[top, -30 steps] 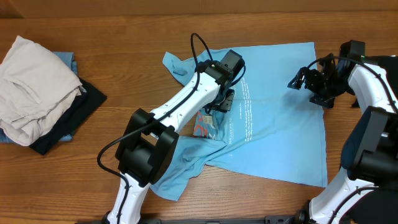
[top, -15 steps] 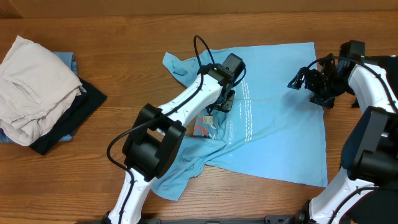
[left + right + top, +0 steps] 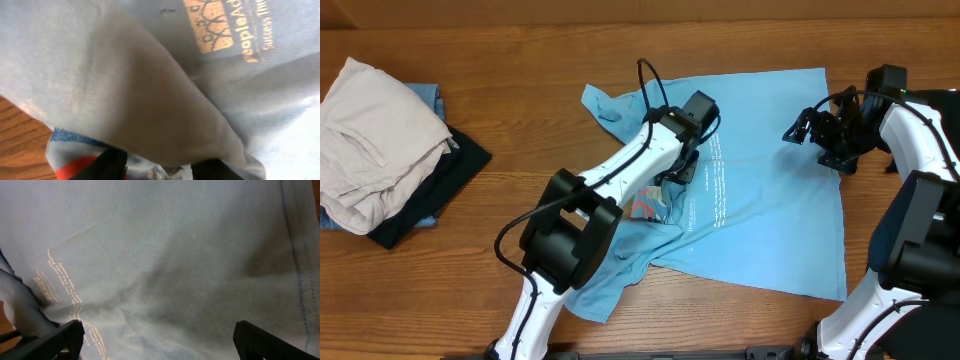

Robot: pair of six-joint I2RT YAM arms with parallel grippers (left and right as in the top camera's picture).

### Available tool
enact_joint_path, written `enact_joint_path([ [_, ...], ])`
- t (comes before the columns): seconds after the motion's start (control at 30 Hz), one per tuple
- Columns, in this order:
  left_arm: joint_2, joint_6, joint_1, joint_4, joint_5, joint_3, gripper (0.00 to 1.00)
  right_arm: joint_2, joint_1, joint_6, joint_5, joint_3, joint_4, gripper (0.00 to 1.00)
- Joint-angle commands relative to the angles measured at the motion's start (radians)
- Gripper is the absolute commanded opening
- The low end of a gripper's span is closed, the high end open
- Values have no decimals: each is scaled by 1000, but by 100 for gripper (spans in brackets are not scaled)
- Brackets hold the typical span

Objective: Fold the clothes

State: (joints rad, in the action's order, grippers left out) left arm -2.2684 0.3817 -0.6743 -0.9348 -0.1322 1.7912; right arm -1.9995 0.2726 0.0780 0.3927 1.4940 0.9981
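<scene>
On overhead view only: stacked garments [image 3: 382,150]

Bare wooden table under even indoor light

The table [image 3: 440,290] fills the overhead frame: warm brown boards with the grain running left to right, a darker seam along the top edge, and only soft shadows. A sliver of the same wood shows at the lower left of the left wrist view.

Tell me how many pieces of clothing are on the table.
4. A sky-blue T-shirt lies spread at centre; heaped at the left are an off-white garment on top, a black one under it, and a blue one lowest. More may be hidden underneath.
</scene>
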Motion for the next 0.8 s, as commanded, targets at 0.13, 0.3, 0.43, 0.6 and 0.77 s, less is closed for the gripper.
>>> enact_joint_path([
  [0.13, 35, -67, -12, 82, -63, 5, 51, 24, -2, 4, 9, 18, -2, 100],
  [0.3, 35, -98, -13, 162, -62, 5, 54, 24, -2, 3, 9, 18, -2, 100],
  [0.43, 40, -113, -13, 192, -77, 8, 56, 24, -2, 4, 9, 18, -2, 100],
  [0.6, 42, -114, -13, 213, -105, 11, 61, 24, -2, 3, 9, 18, -2, 100],
  [0.77, 105, -130, -20, 166, -111, 68, 57, 24, -2, 3, 9, 18, -2, 100],
])
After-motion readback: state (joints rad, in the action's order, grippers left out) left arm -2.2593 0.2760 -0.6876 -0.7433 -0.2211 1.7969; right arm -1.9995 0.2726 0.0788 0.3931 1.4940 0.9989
